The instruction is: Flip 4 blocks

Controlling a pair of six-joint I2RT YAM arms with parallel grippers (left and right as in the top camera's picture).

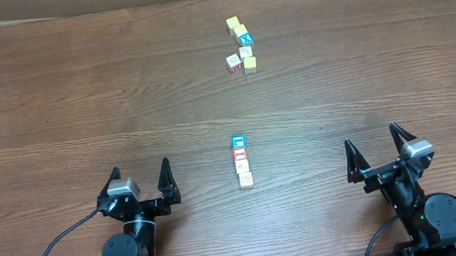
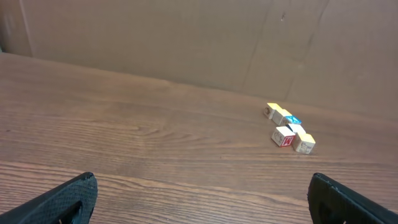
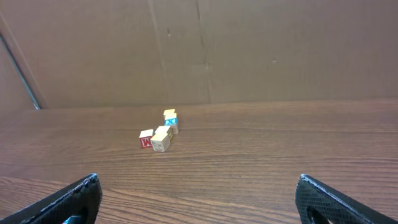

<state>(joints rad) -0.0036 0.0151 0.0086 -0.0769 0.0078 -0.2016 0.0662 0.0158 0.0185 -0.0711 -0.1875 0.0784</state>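
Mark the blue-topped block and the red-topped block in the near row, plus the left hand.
blue-topped block (image 1: 238,141), overhead view, top face.
red-topped block (image 1: 240,154), overhead view, top face.
left hand (image 1: 139,166), overhead view, midway between fingertips.

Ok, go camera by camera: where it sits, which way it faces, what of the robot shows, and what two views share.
Overhead: above the table, looking straight down; left gripper and right gripper at the bottom edge, row of four blocks between them.
Left wrist: low on the left arm, facing forward to the cardboard wall; its open fingers in the bottom corners.
Right wrist: likewise from the right arm; open fingers.
Shared: all three show the far cluster of cubes.
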